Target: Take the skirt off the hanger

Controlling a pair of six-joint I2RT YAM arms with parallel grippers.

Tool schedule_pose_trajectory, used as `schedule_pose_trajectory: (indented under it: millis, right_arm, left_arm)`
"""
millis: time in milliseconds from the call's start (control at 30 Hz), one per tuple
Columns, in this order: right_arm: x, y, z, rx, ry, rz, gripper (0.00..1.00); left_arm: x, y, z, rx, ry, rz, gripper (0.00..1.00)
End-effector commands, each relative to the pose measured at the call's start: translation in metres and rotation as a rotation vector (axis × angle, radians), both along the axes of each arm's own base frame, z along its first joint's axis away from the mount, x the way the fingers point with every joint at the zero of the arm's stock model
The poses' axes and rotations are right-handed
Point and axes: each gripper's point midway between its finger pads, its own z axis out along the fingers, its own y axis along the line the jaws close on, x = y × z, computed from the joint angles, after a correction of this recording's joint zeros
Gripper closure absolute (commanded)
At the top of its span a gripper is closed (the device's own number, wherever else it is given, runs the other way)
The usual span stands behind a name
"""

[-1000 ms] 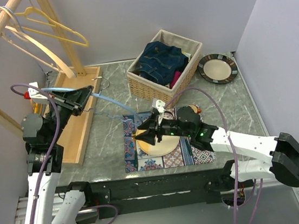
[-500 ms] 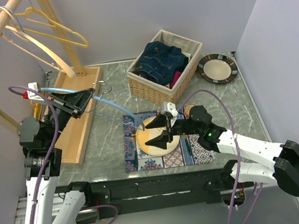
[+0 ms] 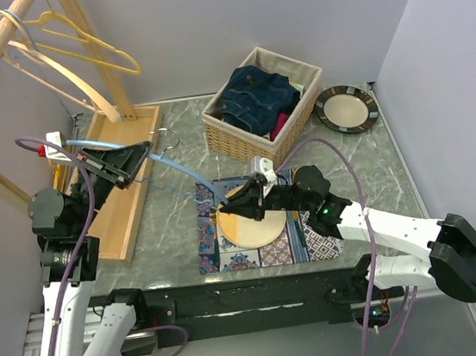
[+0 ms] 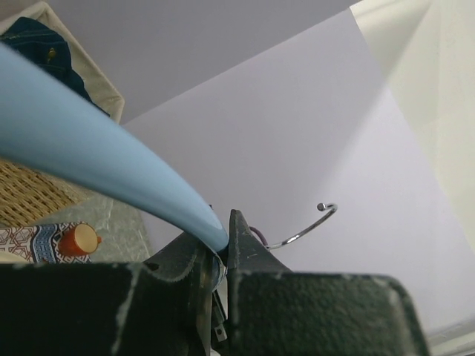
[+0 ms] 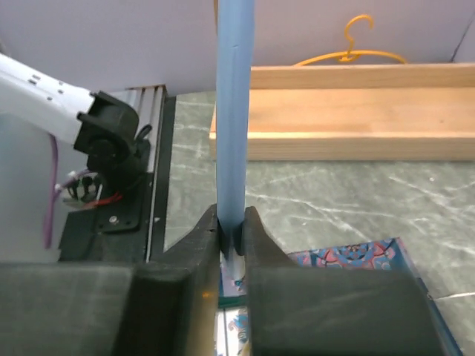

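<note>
A light blue hanger (image 3: 173, 162) slants across the table from left to centre. My left gripper (image 3: 134, 156) is shut on it beside its metal hook (image 4: 308, 226), with the blue arm (image 4: 89, 152) running out from between the jaws (image 4: 223, 245). My right gripper (image 3: 226, 203) is shut on the hanger's other end (image 5: 234, 111), well above the table (image 5: 231, 231). A round cream and yellow plate lies on a patterned mat (image 3: 210, 249) under the right gripper. I see no skirt on the hanger.
A wicker basket (image 3: 233, 133) with denim clothes stands at the back centre, with a dark-rimmed plate (image 3: 347, 108) to its right. A wooden rack with a long base (image 3: 128, 200) stands at the left, holding yellow and wooden hangers (image 3: 91, 44).
The right gripper drew back to the right and opened half a second ago. It has since moved left again and shut on the hanger's end. The left arm barely moved.
</note>
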Motion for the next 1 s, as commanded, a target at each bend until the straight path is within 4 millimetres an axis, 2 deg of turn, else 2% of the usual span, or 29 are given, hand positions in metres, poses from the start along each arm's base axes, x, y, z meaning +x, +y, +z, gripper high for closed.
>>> schedule_pose_trajectory:
  millis: [0,67,133,167,200,300,367,433,467,500,533,567,600,733,900,933,967]
  right_arm:
    - [0.02,-0.004,0.034,0.089,-0.029,-0.129,1.0]
    - [0.026,-0.01,0.045,0.094,-0.025,-0.18,1.0]
    - [0.027,-0.013,0.053,0.074,-0.021,-0.201,1.0]
    - [0.028,-0.016,0.059,0.072,-0.026,-0.215,1.0]
    - [0.031,-0.019,0.059,0.044,-0.008,-0.24,1.0]
    - [0.035,-0.027,0.059,-0.009,0.018,-0.294,1.0]
    - [0.036,-0.032,0.06,-0.034,0.016,-0.31,1.0]
    - [0.04,-0.036,0.058,-0.086,0.048,-0.342,1.0]
    - [0.044,-0.037,0.065,-0.105,0.016,-0.353,1.0]
    - [0.044,-0.039,0.058,-0.145,0.031,-0.36,1.0]
    - [0.045,-0.041,0.06,-0.152,0.031,-0.367,1.0]
    - [0.045,-0.041,0.072,-0.147,0.022,-0.369,1.0]
    - [0.043,-0.043,0.069,-0.181,0.043,-0.368,1.0]
    - [0.032,-0.042,0.078,-0.257,0.085,-0.314,1.0]
    - [0.023,-0.04,0.097,-0.302,0.113,-0.305,1.0]
    - [0.018,-0.033,0.097,-0.314,0.11,-0.293,1.0]
    - [0.018,-0.032,0.105,-0.312,0.102,-0.31,1.0]
  left_arm:
    - [-0.015,0.001,0.024,-0.004,-0.093,0.0,0.99]
    - [-0.018,0.003,0.028,0.004,-0.11,0.016,0.99]
    - [-0.021,0.004,0.032,0.015,-0.12,0.022,0.79]
    - [-0.024,0.005,0.035,0.033,-0.142,0.032,0.65]
    - [-0.026,0.006,0.038,0.044,-0.158,0.038,0.38]
    - [-0.025,0.007,0.032,0.103,-0.125,0.058,0.1]
    - [-0.026,0.007,0.026,0.157,-0.124,0.062,0.01]
    - [-0.027,0.005,0.02,0.203,-0.128,0.054,0.03]
    - [-0.028,0.005,0.013,0.25,-0.132,0.051,0.03]
    - [-0.029,0.004,0.009,0.273,-0.136,0.046,0.03]
    - [-0.03,0.003,0.0,0.318,-0.152,0.038,0.03]
    - [-0.036,0.002,-0.001,0.34,-0.186,0.027,0.03]
    - [-0.043,-0.004,-0.007,0.364,-0.208,-0.022,0.03]
    - [-0.049,-0.012,-0.047,0.45,-0.227,-0.096,0.03]
    - [-0.046,-0.019,-0.1,0.471,-0.155,-0.176,0.03]
    - [-0.05,-0.02,-0.104,0.46,-0.153,-0.189,0.03]
    - [-0.051,-0.021,-0.11,0.454,-0.152,-0.198,0.03]
